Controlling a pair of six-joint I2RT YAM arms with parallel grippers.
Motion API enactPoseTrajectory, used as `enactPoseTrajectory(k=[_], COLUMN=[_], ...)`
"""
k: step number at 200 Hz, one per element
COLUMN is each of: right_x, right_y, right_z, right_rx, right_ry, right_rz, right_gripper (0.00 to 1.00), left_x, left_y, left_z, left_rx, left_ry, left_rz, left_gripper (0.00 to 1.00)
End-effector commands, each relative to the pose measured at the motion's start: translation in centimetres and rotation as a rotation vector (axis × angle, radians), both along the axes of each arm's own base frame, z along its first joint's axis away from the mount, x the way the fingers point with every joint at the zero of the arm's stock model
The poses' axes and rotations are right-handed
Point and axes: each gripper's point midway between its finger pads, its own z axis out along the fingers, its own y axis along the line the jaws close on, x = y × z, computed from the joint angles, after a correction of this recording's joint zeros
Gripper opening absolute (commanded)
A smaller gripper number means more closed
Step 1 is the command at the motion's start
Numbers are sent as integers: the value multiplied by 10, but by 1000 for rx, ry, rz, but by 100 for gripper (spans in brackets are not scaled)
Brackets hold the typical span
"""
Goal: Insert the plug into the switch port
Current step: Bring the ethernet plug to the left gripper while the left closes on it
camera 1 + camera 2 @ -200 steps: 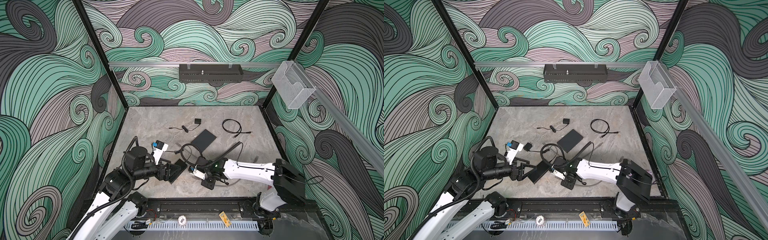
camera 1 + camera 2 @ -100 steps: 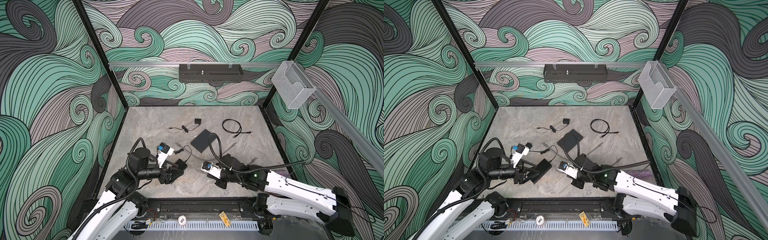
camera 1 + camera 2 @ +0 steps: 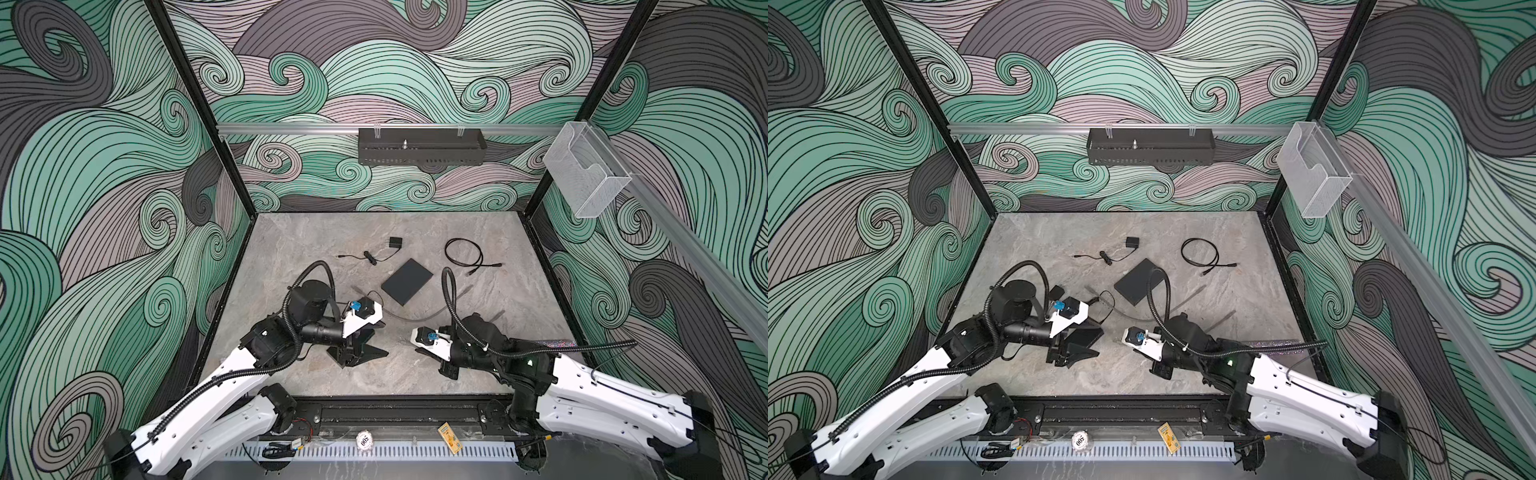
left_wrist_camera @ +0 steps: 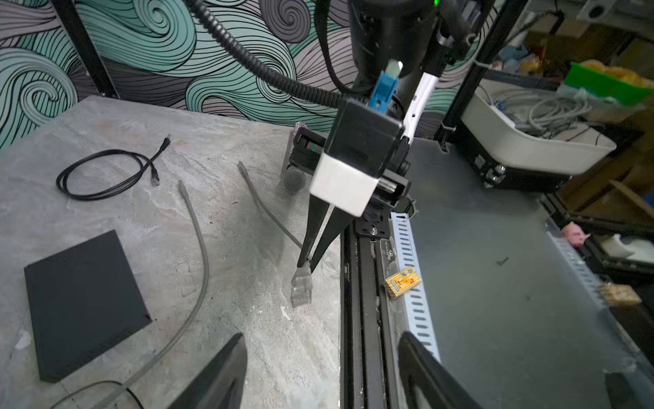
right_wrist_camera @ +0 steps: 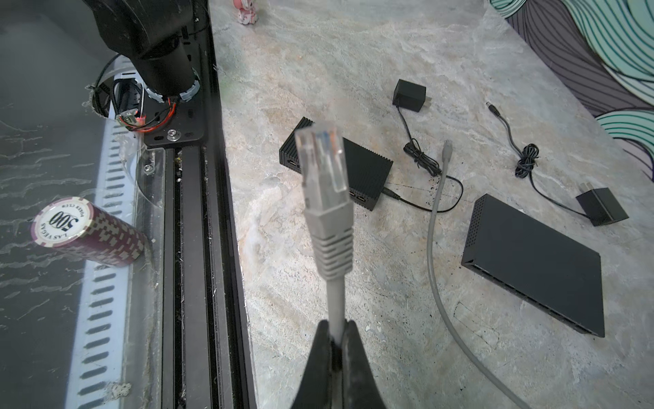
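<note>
My right gripper (image 5: 336, 331) is shut on a grey network cable just behind its clear plug (image 5: 323, 166). The plug sticks out past the fingertips, well above the table's front (image 4: 300, 285). Beyond the plug lies a small ribbed black box (image 5: 369, 170) with ports along its near face and a power lead plugged in. A larger flat black switch (image 3: 407, 281) lies further back, with a row of ports along one edge (image 5: 531, 301). The plug touches neither box. My left gripper (image 4: 322, 336) hangs open and empty, facing the right gripper (image 4: 307, 260).
A second grey cable (image 4: 196, 248) and a coiled black cable (image 3: 463, 253) lie on the table. Two black power adapters (image 5: 408, 90) (image 5: 601, 209) lie near the boxes. The black front rail (image 3: 395, 415) edges the table, with a stack of poker chips (image 5: 88, 233) beyond it.
My right gripper has risen with the cable, and its arm has swung round. The left gripper has shifted slightly right, its jaws a little narrower.
</note>
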Motion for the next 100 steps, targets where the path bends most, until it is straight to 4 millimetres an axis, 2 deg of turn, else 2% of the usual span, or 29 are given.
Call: enactPoseTrajectory(k=[1,32,49,69,88,100], right_x=[-6,-4,0,6,12,14], right_y=[6,5,6,8,9,8], right_z=[19,14,8,-10,-9,-12], right_rx=[113,166,169,134,116,109], right_ry=[-65,-101,-120,-121,-138,-155], right_rz=[56,46,29,11,-20,-38], right_gripper=[0,0,0,0,0,0], left_x=[2,14,15,14,14,19], left_y=[-3,-13,-17,-18,-17,-17], left_z=[-4,-10,-16,-24,-32,-35], left_rx=[40,40,44,47,63,85], left_ry=[-185,-190,-157,-133,-119,-110], left_rz=[-87,-85,-87,-93,-82,-51], left_gripper=[70,70,70,69,69,64])
